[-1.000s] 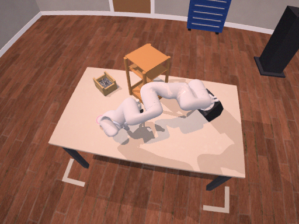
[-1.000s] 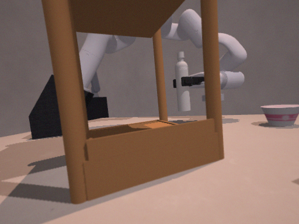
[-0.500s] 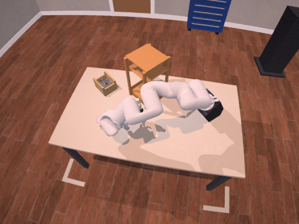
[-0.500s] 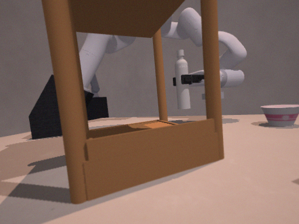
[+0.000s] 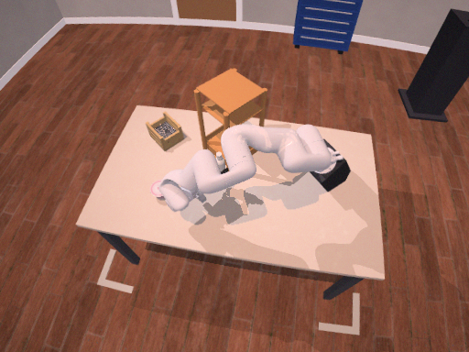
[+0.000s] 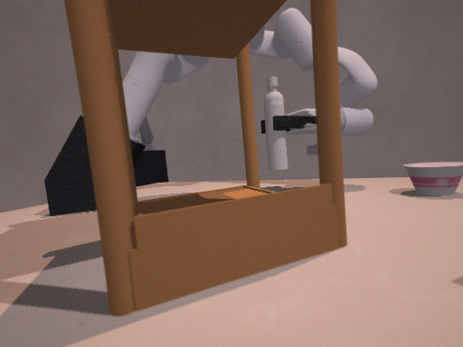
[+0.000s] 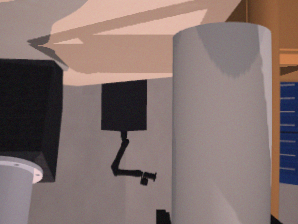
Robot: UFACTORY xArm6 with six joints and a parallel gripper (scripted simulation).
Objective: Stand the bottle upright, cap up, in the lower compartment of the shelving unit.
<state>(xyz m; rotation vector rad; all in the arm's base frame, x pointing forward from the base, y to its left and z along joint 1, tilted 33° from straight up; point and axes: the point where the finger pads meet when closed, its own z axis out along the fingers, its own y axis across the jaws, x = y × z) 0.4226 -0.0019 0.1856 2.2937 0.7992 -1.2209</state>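
- I see the black claw (image 6: 274, 123) pinching the tall white plastic bottle (image 6: 276, 131) around its middle.
- The bottle hangs upright, cap up, clear above the beige desk (image 6: 384, 271).
- It is just behind the orange wooden shelving unit (image 6: 101, 149), outside the lower compartment.

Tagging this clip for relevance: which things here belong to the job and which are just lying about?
In the job:
- white plastic bottle, upright
- black gripper clamped on it
- orange wooden shelving unit

Lying about:
- pink-banded bowl
- small wooden crate
- blue drawer cabinet
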